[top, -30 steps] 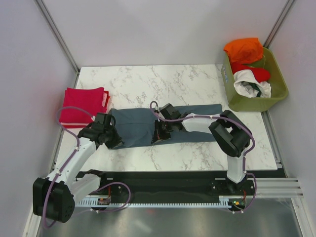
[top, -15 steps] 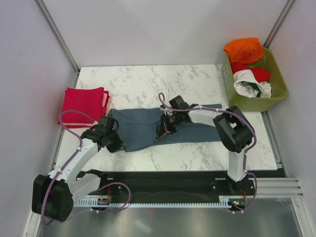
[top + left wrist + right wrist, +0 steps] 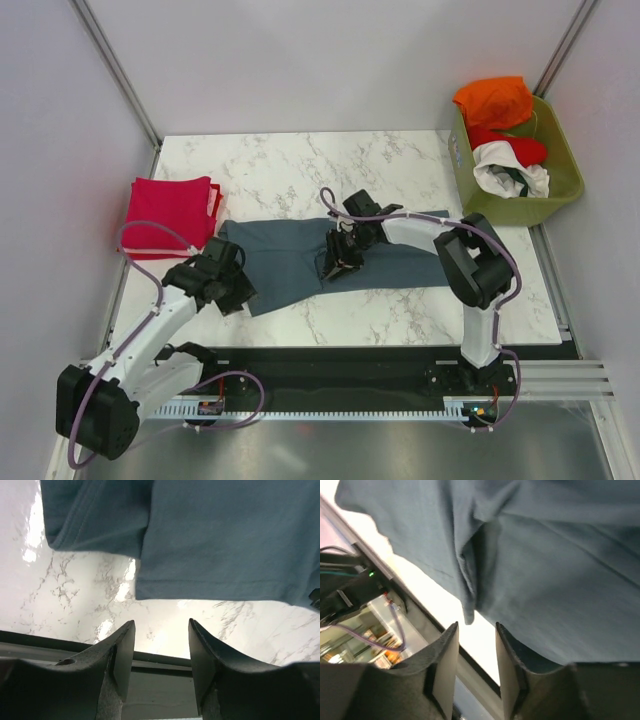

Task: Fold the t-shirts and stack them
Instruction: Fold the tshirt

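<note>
A slate blue-grey t-shirt (image 3: 285,255) lies flat across the middle of the marble table (image 3: 300,165), partly folded into a long band. My left gripper (image 3: 238,292) hovers at its near left corner, open and empty. In the left wrist view, the shirt's hem (image 3: 215,540) lies just beyond that gripper (image 3: 161,630). My right gripper (image 3: 340,264) sits over the shirt's near edge at mid-length, open too. The right wrist view has this gripper (image 3: 476,630) below a fold of the cloth (image 3: 545,555), with nothing between its fingers. A crimson t-shirt (image 3: 170,205) folded to a rectangle rests at the left.
An olive-green basket (image 3: 500,210) stands off the table's back right corner, holding an orange t-shirt (image 3: 492,100), a red one (image 3: 515,147) and a white one (image 3: 510,172). A black rail runs along the table's near edge.
Both grippers have gone from shut to open and let go of the blue-grey shirt. The left gripper has drawn back towards the near edge; the right has shifted slightly right.
</note>
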`<state>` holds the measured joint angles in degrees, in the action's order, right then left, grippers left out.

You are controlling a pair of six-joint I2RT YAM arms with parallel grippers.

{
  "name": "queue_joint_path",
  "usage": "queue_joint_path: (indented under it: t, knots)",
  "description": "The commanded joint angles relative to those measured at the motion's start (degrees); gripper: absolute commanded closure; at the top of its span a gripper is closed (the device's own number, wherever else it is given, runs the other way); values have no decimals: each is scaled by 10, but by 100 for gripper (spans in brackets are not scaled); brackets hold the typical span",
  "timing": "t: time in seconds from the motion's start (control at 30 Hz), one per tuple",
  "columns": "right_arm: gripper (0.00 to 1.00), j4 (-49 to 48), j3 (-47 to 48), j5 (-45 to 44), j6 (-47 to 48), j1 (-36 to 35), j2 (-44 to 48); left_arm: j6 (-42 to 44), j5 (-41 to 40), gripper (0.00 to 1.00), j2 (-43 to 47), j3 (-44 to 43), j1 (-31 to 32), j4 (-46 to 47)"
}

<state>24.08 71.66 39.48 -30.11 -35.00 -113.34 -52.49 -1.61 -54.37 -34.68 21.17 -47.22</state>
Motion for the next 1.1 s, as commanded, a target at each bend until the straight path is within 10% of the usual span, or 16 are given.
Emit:
queue_joint_path:
  t: [0.0, 0.17, 0.4, 0.7, 1.07]
  knots:
    - [59, 23, 19, -76, 32, 7, 70, 6, -59, 46, 6, -70, 2, -25]
    - [69, 24, -9, -218, 61, 8, 160, -3, -132, 43, 5, -112, 1, -31]
    - [94, 26, -97, -373, 66, 18, 267, -24, -179, 97, 16, -105, 1, 30]
    - [100, 12, -213, -556, -9, 47, 381, -31, -210, 98, -131, -174, 1, 70]
    - [100, -53, -299, -521, -7, 90, 375, -8, -190, 98, -341, -291, -8, 129]
